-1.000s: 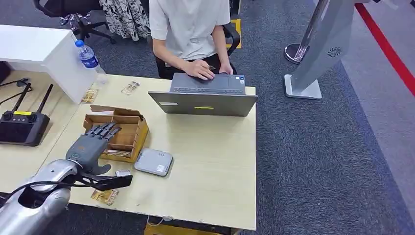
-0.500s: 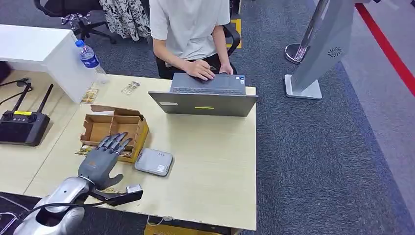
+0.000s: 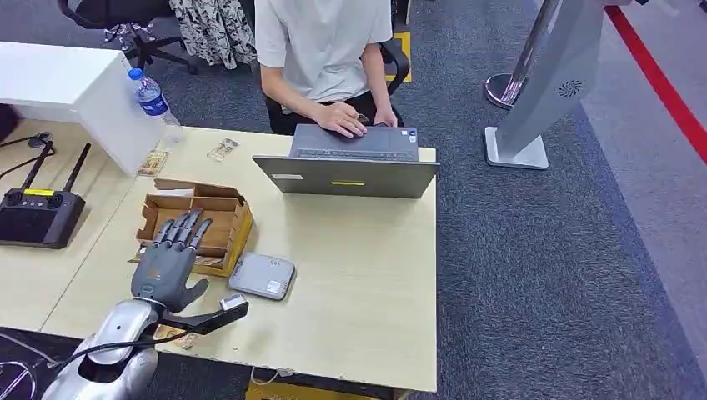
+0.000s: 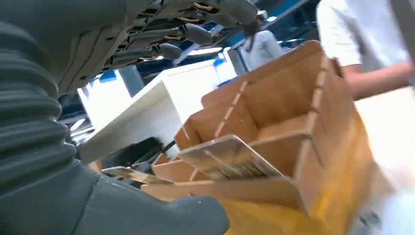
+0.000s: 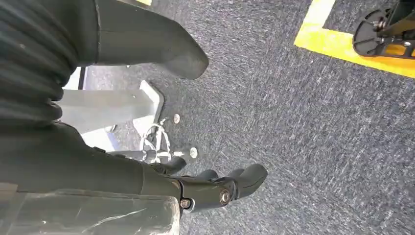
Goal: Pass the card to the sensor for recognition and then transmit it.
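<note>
The left hand [image 3: 169, 265] hovered over the near edge of the cardboard box [image 3: 218, 218] on the desk [image 3: 358, 283], its fingers [image 3: 185, 228] spread and reaching out over the box's compartments, with nothing held in them. In the left wrist view a card [image 4: 230, 159] leaned tilted against a divider inside the box, its lower end down in a compartment — below the fingers and apart from them. Just beside the box, toward the robot's right, lay the flat grey sensor [image 3: 263, 276]. At the far side of the desk a person [image 3: 321, 46] sat with a hand on an open laptop [image 3: 348, 167]. A water bottle [image 3: 152, 96] stood near the far-left corner and a black remote [image 3: 37, 214] lay on the neighbouring desk. The right hand [image 5: 215, 188] hung above grey carpet [image 5: 303, 122], fingers curled loosely inward and empty
</note>
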Available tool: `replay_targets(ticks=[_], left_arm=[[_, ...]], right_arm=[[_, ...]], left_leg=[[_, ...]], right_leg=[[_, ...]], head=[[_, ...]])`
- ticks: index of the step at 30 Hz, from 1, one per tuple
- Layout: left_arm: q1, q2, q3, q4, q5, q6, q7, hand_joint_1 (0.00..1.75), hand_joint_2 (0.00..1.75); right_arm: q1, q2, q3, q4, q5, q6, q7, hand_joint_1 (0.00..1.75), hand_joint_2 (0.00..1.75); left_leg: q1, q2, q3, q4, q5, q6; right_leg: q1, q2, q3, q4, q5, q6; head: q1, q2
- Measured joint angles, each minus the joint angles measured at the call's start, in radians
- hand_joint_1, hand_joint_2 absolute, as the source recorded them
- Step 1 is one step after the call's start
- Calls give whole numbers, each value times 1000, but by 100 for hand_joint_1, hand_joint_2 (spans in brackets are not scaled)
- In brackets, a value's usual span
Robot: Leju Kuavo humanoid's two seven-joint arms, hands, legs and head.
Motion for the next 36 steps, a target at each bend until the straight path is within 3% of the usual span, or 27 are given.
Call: replay_targets(ticks=[13, 31, 32, 33, 36], left_arm=[[-33, -43, 91, 31, -29, -11, 7, 0, 175], [-47, -66, 98, 83, 17, -74, -58, 0, 175], [-47, -66, 98, 84, 18, -74, -58, 75, 175], [-47, -66, 98, 85, 19, -75, -58, 175, 175], [-48, -66, 98, 91, 37, -75, -71, 175, 175]], right_arm=[[-7, 0, 0, 0, 13, -13, -25, 0, 175], [-12, 0, 0, 0, 15, -12, -35, 0, 175], [-12, 0, 0, 0, 15, -12, -35, 0, 175], [-12, 0, 0, 0, 15, -12, -35, 0, 175], [-12, 0, 0, 0, 16, -12, -36, 0, 175]], left_leg=[[0, 0, 0, 0, 0, 0], [0, 0, 0, 0, 0, 0], [0, 0, 0, 0, 0, 0], [0, 0, 0, 0, 0, 0], [0, 0, 0, 0, 0, 0]], right_leg=[[0, 0, 0, 0, 0, 0], [0, 0, 0, 0, 0, 0], [0, 0, 0, 0, 0, 0], [0, 0, 0, 0, 0, 0], [0, 0, 0, 0, 0, 0]], head=[[0, 0], [0, 0], [0, 0], [0, 0], [0, 0]])
